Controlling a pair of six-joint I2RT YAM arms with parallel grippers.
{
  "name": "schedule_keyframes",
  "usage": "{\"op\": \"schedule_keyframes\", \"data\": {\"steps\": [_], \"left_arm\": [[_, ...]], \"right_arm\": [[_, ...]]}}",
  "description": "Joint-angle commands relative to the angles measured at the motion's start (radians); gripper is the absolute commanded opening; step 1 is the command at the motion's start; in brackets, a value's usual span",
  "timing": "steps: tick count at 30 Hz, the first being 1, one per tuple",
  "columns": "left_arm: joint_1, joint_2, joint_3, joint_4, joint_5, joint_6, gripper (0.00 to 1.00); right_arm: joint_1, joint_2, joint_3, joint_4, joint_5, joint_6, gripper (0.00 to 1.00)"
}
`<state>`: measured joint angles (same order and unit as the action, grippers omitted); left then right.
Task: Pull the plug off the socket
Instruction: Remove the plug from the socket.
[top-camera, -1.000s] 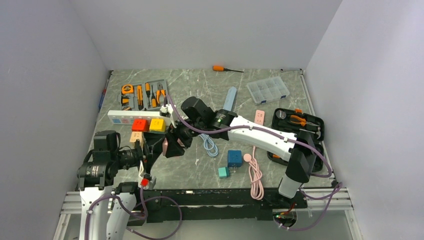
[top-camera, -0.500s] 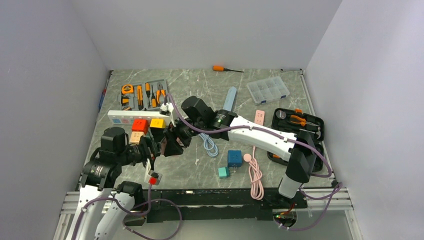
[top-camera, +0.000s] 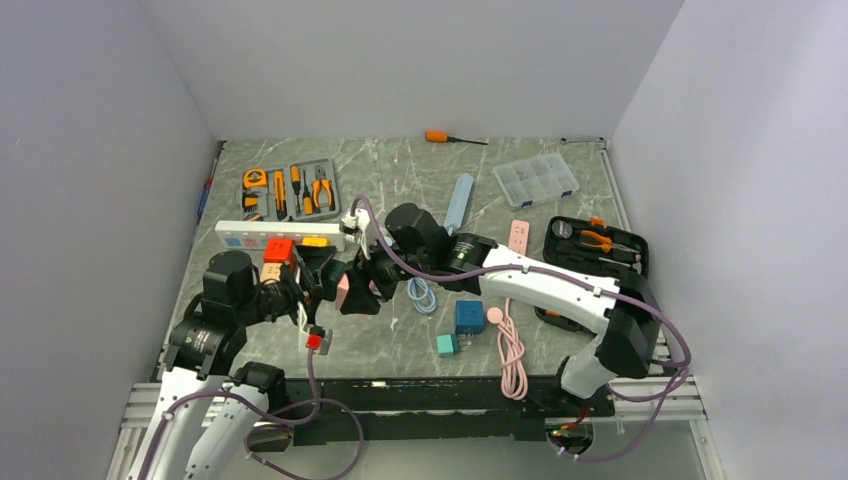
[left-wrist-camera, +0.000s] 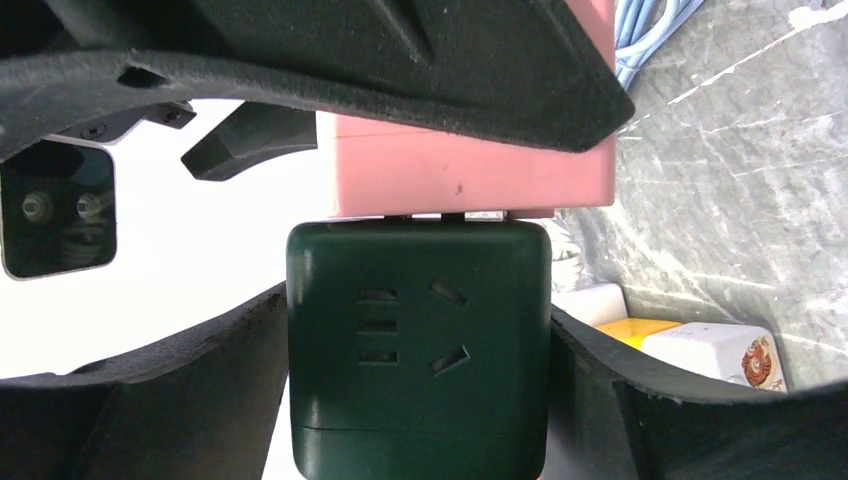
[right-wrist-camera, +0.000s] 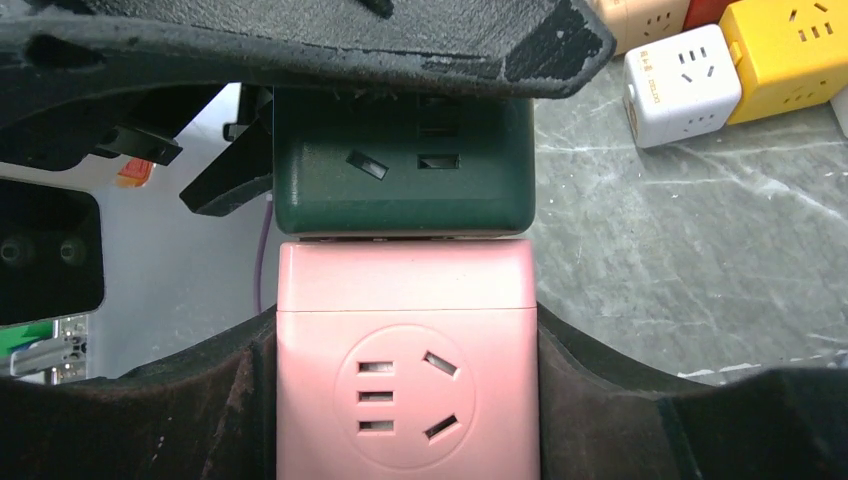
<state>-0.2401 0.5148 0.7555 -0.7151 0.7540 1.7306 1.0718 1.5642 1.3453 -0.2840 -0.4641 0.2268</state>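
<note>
Finding one: my left gripper is open around the green cube, a finger beside each of its two side walls. The face with the socket slots is turned towards my left wrist camera.

Finding two: my right gripper is clamped on the pink cube, gripping it by the sides, with its round socket face towards my right wrist camera.

Finding three: the two cubes are joined face to face. Only a thin seam shows between them, and in the left wrist view small stubs bridge that seam. I cannot tell which cube carries the pins.

Location: the joined pair sits over the left half of the tabletop, between my two grippers and near the white power strip.

Surroundings: a white cube and a yellow cube stand side by side just beyond the pair, apart from it. A coil of blue cable lies close by on the tabletop.
</note>
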Motion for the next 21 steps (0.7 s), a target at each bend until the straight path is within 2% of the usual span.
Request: {"op": "schedule_keyframes", "data": {"steps": [1,6,8,16,21], "left_arm": [[-0.026,-0.008,0.015,0.064,-0.011,-0.068,0.79],[-0.102,0.006,0.023,0.084,-0.064,-0.125,0.76],[-0.139,0.02,0.038,0.075,-0.093,-0.145,0.72],[-0.192,0.039,0.043,0.083,-0.16,-0.181,0.32],[-0.192,0.025,0.005,0.149,-0.23,-0.18,0.04]], "right_arm": [[0.008,-0.052,-0.001,0.075,0.012,0.028,0.0],[0.01,-0.015,0.05,0.08,0.003,0.035,0.0],[0.009,-0.003,0.065,0.088,0.007,0.038,0.0],[0.008,0.006,0.073,0.11,0.027,0.046,0.0],[0.002,-0.053,-0.009,0.109,0.058,0.04,0.0]]}}
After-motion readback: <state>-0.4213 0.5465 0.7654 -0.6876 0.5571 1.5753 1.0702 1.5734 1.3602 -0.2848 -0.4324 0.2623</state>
